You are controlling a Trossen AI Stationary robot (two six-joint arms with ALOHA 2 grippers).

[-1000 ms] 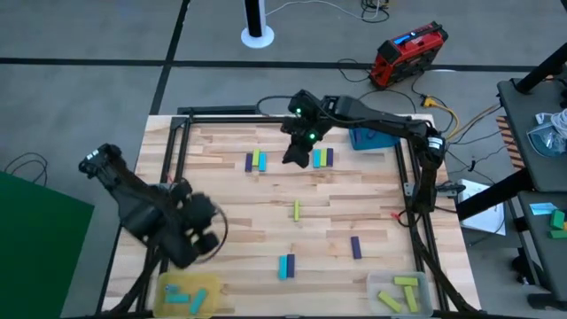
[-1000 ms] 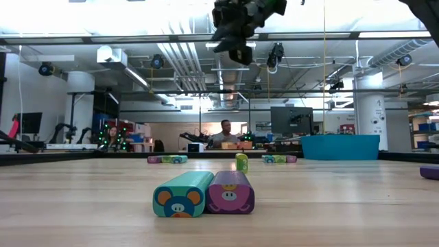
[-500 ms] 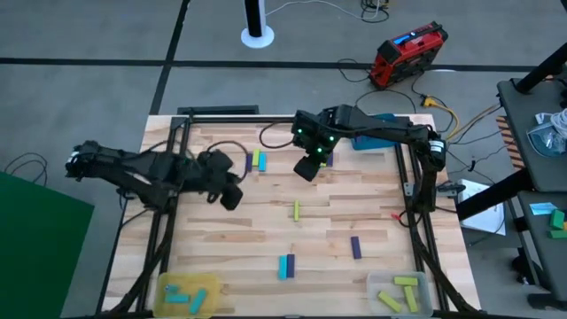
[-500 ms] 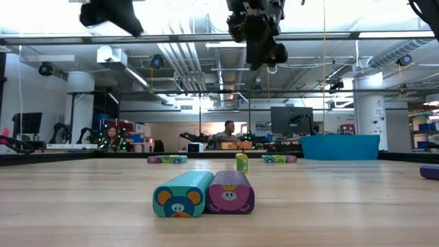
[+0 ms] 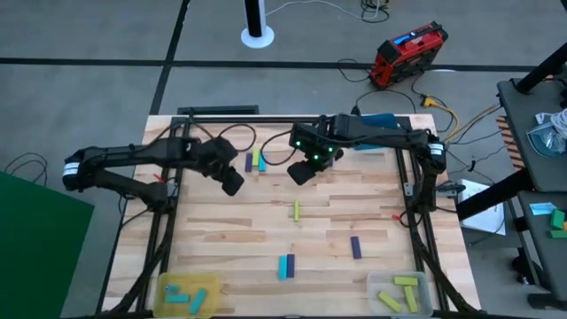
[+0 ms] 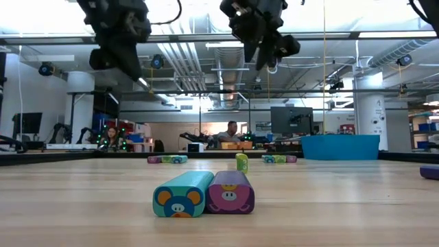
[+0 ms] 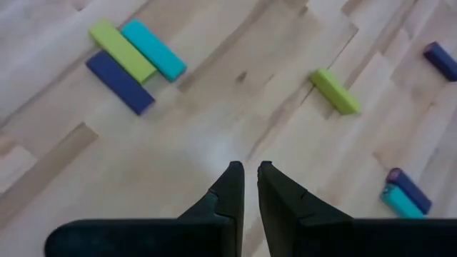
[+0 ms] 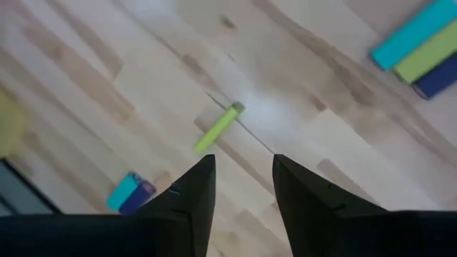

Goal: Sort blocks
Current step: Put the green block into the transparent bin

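Note:
Blocks lie scattered on the wooden table [image 5: 221,232]. A purple, yellow-green and cyan trio [image 7: 132,61] lies at the far middle. A single yellow-green block [image 5: 297,209] lies at the centre, a purple one [image 5: 356,246] to its near right, and a cyan-and-purple pair [image 6: 204,194] near the front edge. My left gripper [image 5: 232,182] hovers high over bare wood near the trio, its fingers [image 7: 237,182] almost together and holding nothing. My right gripper [image 5: 301,170] hangs open above the table's far middle, also holding nothing. In the right wrist view the single yellow-green block [image 8: 218,128] lies beyond its fingers.
A yellow tray [image 5: 209,285] with cyan blocks stands at the near left corner. A clear tray [image 5: 376,285] with yellow-green blocks stands at the near right. A blue tray [image 5: 381,120] sits at the far right, partly under the right arm. A black frame borders the table.
My left gripper has swung up from beside the yellow tray at the near left and gone toward the far edge and the table's middle, ending beside the trio of blocks. My right gripper has shifted slightly toward the near edge and turned. No block has moved.

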